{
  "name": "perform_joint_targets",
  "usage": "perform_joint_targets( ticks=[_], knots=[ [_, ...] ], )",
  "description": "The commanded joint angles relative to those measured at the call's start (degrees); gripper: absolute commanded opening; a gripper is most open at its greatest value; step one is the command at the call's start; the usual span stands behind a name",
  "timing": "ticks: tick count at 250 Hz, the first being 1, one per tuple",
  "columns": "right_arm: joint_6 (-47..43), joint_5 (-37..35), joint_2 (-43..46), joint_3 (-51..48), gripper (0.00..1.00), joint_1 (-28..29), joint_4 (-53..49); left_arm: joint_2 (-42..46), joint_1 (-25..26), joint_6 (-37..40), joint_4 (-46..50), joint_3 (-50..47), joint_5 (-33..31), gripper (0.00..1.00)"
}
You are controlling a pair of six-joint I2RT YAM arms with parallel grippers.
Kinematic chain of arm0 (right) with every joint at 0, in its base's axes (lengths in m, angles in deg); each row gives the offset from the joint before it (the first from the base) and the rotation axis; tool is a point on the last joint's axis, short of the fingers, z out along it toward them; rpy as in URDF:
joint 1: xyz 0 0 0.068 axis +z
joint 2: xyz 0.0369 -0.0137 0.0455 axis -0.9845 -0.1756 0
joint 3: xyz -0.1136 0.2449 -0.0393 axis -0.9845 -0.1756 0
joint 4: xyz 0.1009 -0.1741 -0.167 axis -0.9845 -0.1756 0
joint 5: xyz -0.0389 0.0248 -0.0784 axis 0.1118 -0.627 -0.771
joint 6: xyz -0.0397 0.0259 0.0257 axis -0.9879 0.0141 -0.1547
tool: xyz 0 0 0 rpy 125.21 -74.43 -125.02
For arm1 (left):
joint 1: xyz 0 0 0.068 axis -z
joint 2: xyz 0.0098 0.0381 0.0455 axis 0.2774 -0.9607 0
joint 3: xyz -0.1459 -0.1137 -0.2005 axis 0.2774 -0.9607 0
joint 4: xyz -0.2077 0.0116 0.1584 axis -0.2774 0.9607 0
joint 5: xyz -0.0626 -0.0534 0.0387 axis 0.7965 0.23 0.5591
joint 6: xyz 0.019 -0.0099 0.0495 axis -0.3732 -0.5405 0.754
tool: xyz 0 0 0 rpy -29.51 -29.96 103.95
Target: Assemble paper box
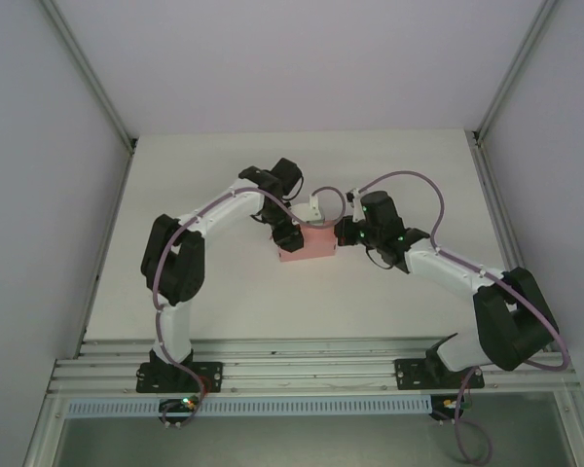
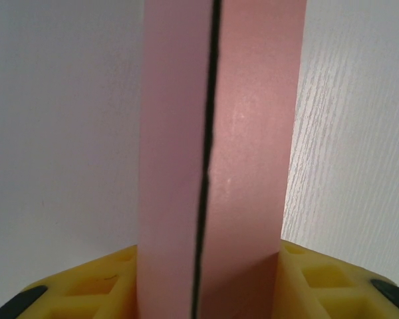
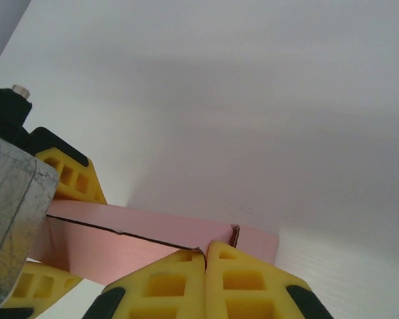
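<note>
The paper box (image 1: 311, 247) is a small pale pink rectangular box in the middle of the white table. My left gripper (image 1: 288, 236) grips its left end. In the left wrist view the box (image 2: 246, 153) stands between the yellow fingers (image 2: 319, 276), with a dark seam running down its face. My right gripper (image 1: 343, 232) is at the box's right end. In the right wrist view its gripper (image 3: 205, 256) has the yellow pads pressed together, and a thin card edge of the box (image 3: 139, 236) runs into the slit between them. The left gripper's fingers (image 3: 70, 176) clasp the far end.
The white table (image 1: 224, 292) has open surface on all sides of the box. Pale enclosure walls stand at the left, right and back. An aluminium rail (image 1: 302, 375) with both arm bases runs along the near edge.
</note>
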Motion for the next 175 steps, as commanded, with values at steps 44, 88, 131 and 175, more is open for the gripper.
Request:
perform_joint_targets(
  ticks=[44,88,131,175],
  knots=[
    [-1.7,0.5,-0.1,-2.4,0.00,2.2,-0.1,0.8,0.4,-1.5,-5.6,-0.3,0.1,0.48],
    [-0.7,-1.2,-0.9,-2.5,0.00,2.8,0.6,2.8,0.5,-2.1,-7.8,-1.4,0.8,0.58],
    [-0.9,-3.2,-0.5,-2.4,0.00,4.0,0.9,4.6,0.5,-3.2,-8.3,-1.8,0.3,0.71],
    [-1.0,-5.5,-0.5,-2.6,0.00,4.6,-0.1,9.2,0.6,-4.8,-11.4,-5.4,0.4,0.85]
  ],
)
